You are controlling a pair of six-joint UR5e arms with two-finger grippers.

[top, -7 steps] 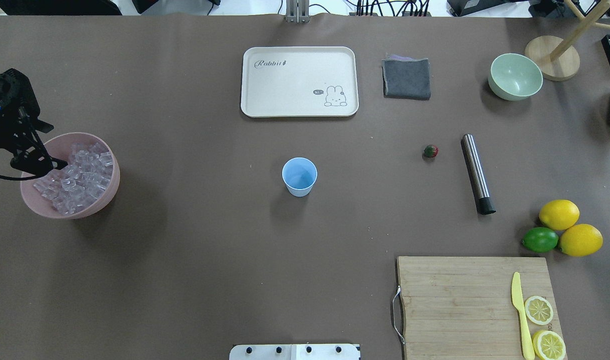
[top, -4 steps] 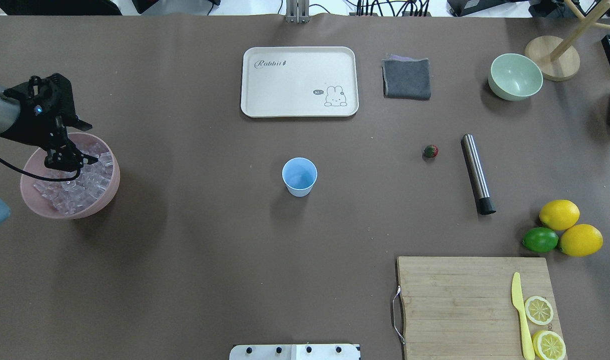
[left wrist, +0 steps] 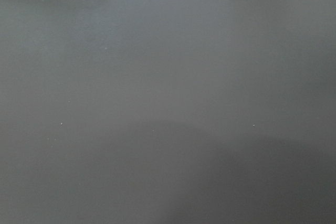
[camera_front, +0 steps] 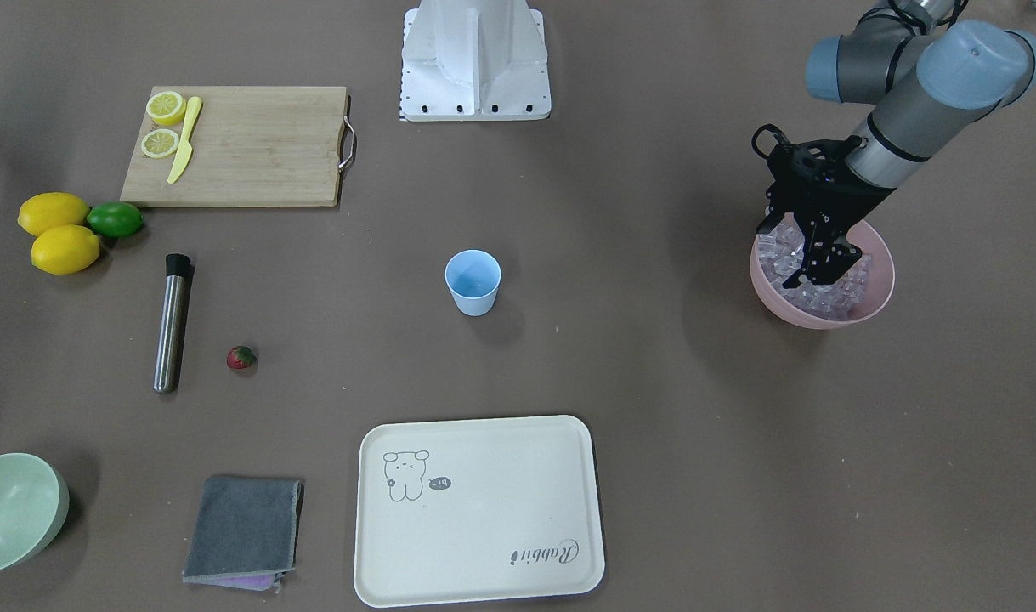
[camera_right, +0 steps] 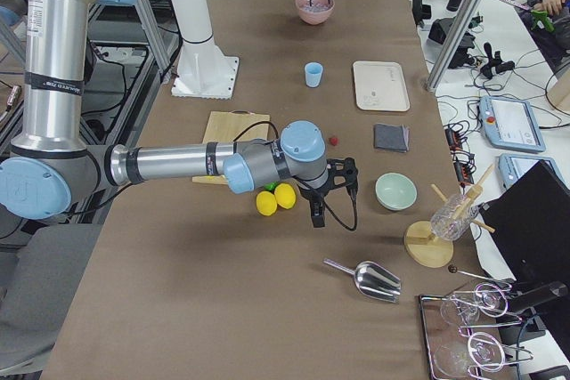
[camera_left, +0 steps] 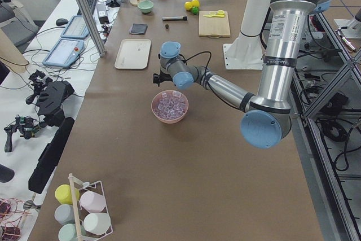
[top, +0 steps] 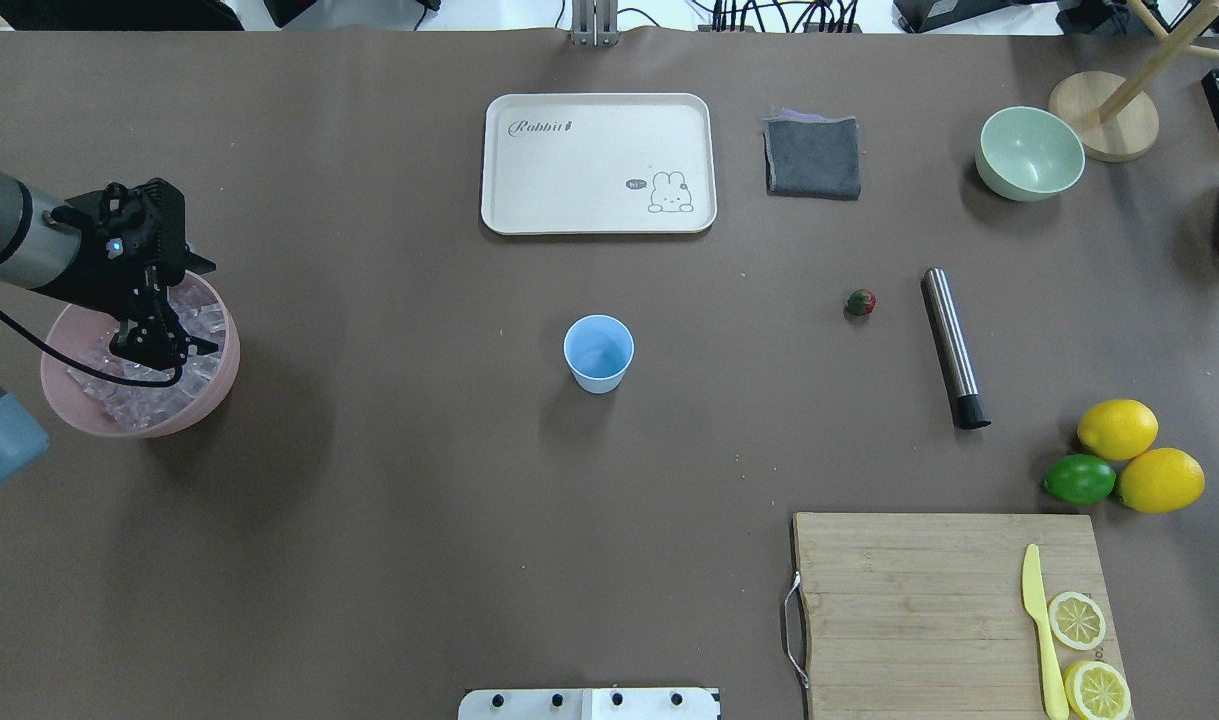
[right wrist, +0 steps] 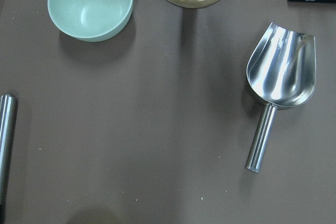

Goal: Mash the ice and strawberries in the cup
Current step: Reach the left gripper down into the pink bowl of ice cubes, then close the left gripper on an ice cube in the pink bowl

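The light blue cup point(top: 598, 352) stands upright mid-table, and nothing shows inside it. A small red strawberry point(top: 861, 302) lies on the table to its right, beside a steel muddler point(top: 951, 345). The ice point(top: 134, 400) fills a pink bowl point(top: 154, 428) at the table's left end. My left gripper point(top: 159, 347) points down over the ice, fingers apart, with nothing seen between them; the front-facing view has it point(camera_front: 823, 270) just above the cubes point(camera_front: 836, 296). My right gripper point(camera_right: 314, 213) shows only in the exterior right view, hovering near the lemons; it is open.
A cream tray point(top: 597, 163) and a grey cloth point(top: 813, 157) lie behind the cup. A pale green bowl point(top: 1030, 152), a wooden stand point(top: 1104, 115) and a metal scoop point(right wrist: 281, 77) sit at the far right. Lemons point(top: 1117, 428), a lime point(top: 1079, 479) and a cutting board point(top: 919, 600) fill the near right.
My left gripper has swung rightward from the bowl's left rim to over the middle of the ice, and more of the arm shows. Nothing else has moved.
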